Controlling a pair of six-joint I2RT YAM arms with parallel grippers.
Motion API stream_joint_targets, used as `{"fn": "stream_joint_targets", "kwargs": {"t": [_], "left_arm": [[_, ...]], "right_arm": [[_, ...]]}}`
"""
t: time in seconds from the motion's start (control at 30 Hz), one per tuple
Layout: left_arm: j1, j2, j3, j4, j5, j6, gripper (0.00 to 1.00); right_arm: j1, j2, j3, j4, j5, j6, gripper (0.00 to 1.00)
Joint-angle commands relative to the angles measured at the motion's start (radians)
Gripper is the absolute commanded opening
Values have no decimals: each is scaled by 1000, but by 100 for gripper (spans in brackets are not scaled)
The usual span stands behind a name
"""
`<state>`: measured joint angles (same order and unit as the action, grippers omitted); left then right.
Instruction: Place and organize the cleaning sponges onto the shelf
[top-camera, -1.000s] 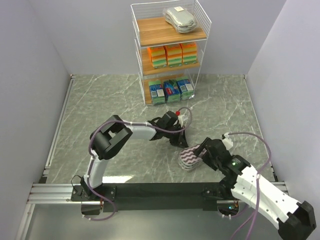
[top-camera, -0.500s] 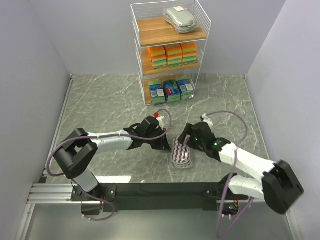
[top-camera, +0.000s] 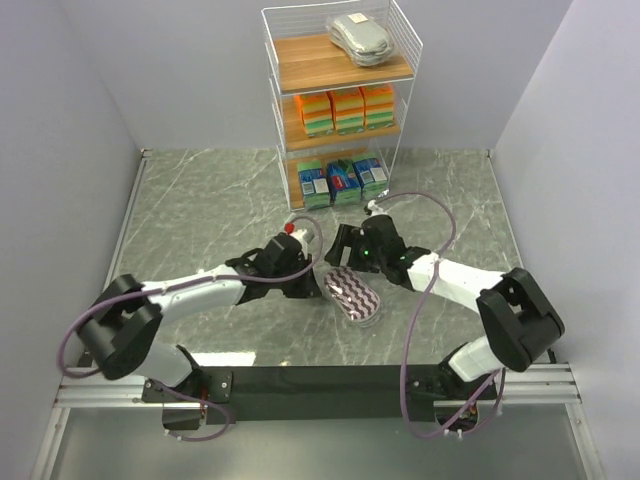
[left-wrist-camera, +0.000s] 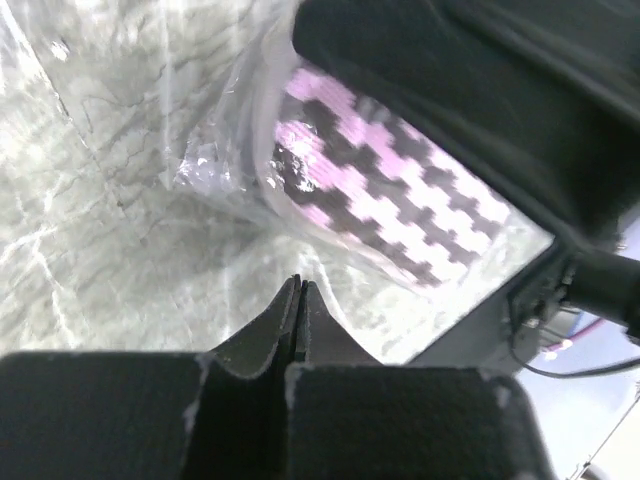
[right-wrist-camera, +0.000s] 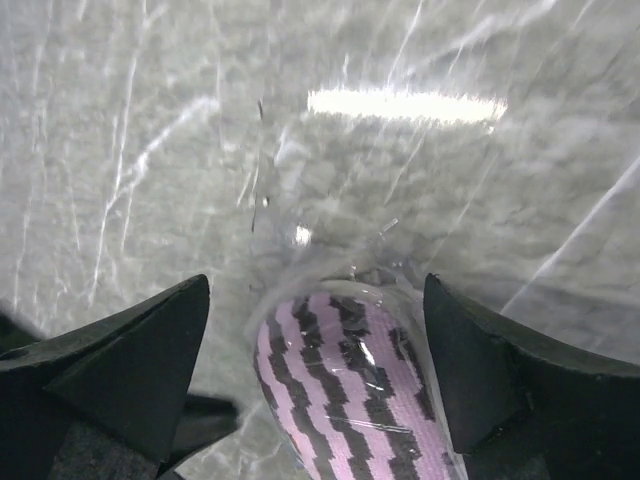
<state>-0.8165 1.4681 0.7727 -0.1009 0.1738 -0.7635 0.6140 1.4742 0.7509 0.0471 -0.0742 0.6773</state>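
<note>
The black base strip (top-camera: 320, 382) is running along the near edge, and both arms are reaching out from it and bending in toward the middle. The table (top-camera: 200, 200) is showing a grey-green marble-look top, with pale walls closing it in on the left, right and back.

The left arm is lying low, elbow kicked out to the left and forearm pointing right. The left gripper (top-camera: 314, 288) is pressed together with nothing in it. In its wrist view the fingers (left-wrist-camera: 272, 330) are meeting in one thin seam.

Just ahead of those tips the purple-white wavy-striped sponge (top-camera: 355, 296) is lying flat on the table in crinkly clear wrap. It's close, but I can't tell if they're touching.

The right arm is folding back from its elbow on the right, with the wrist aiming left and down. The right gripper (top-camera: 340, 248) is spread wide over the far end of that same pack. In its wrist view the rounded end is sitting between the fingers (right-wrist-camera: 130, 370) with a gap on the left side only, so it isn't pinching anything.

Plenty of bare marble is showing left of the left gripper, and a strip of it beyond both grippers.

Past that, the shelf (top-camera: 278, 120) is standing at the back wall:
- **Top tier:** a silvery-grey pack (top-camera: 360, 38), with bare wood to its left.
- **Middle tier:** three orange-yellow packs (top-camera: 346, 108).
- **Bottom tier:** three blue-green packs (top-camera: 342, 182).
</note>
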Motion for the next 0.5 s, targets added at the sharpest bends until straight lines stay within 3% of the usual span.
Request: {"fn": "stream_joint_targets", "kwargs": {"t": [0.0, 0.17, 0.27, 0.33, 0.4, 0.43, 0.47], "left_arm": [[-6, -97, -1, -16, -33, 9, 1], [-67, -32, 14, 16, -17, -8, 1], [-111, 46, 28, 44, -57, -49, 1], [-141, 80, 63, 15, -115, -66, 1], [-164, 109, 94, -22, -169, -77, 1], [-170, 119, 102, -28, -171, -74, 1], [-174, 126, 109, -37, -171, -71, 1]], "right_arm": [[-28, -66, 34, -7, 71, -38, 96], [-34, -213, 5, -217, 298, -59, 100], [-52, -273, -38, -292, 350, -12, 100], [-60, -305, -79, -323, 367, 31, 93], [-77, -324, -132, -316, 357, 57, 73], [-85, -337, -156, -268, 329, 61, 54], [-92, -339, -186, -250, 311, 68, 12]]}}
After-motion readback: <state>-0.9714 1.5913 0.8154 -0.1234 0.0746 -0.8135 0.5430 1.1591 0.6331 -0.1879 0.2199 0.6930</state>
